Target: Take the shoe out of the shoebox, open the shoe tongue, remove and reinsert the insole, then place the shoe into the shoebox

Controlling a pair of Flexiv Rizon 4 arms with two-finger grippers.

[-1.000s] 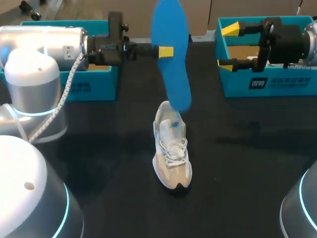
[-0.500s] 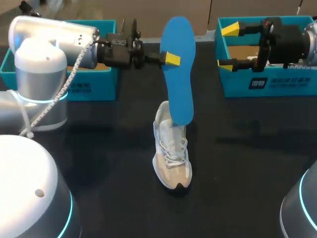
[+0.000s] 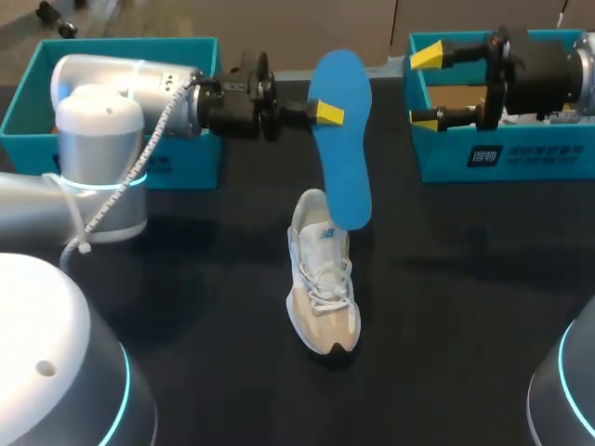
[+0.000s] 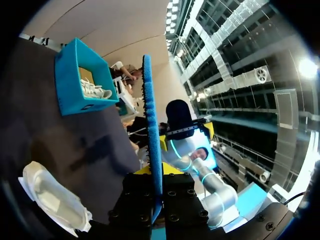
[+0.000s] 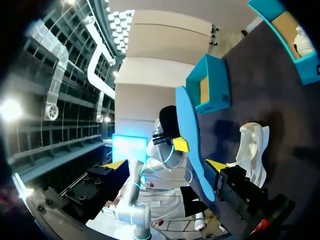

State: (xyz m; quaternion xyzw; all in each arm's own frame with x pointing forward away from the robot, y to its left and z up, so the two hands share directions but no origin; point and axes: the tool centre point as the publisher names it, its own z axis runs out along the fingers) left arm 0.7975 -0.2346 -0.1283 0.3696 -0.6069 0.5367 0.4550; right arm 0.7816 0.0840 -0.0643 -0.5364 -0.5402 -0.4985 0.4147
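A white and beige shoe (image 3: 323, 283) stands on the black table, toe toward me. My left gripper (image 3: 325, 112) is shut on a blue insole (image 3: 342, 139) and holds it upright above the shoe, its lower tip over the heel opening. In the left wrist view the insole (image 4: 151, 125) shows edge-on between the fingers, with the shoe (image 4: 52, 200) lying below. My right gripper (image 3: 426, 85) hangs open and holds nothing over the right blue shoebox (image 3: 507, 153). From the right wrist view the insole (image 5: 192, 145) and shoe (image 5: 255, 147) lie ahead of the right gripper (image 5: 167, 165).
A second blue box (image 3: 177, 153) stands at the back left, behind my left arm. The right shoebox (image 4: 75, 85) holds another white shoe. Bare black table surrounds the shoe on all sides.
My left arm has swung the insole to the right and lower, bringing its bottom tip nearer the shoe's heel. The right gripper has barely moved.
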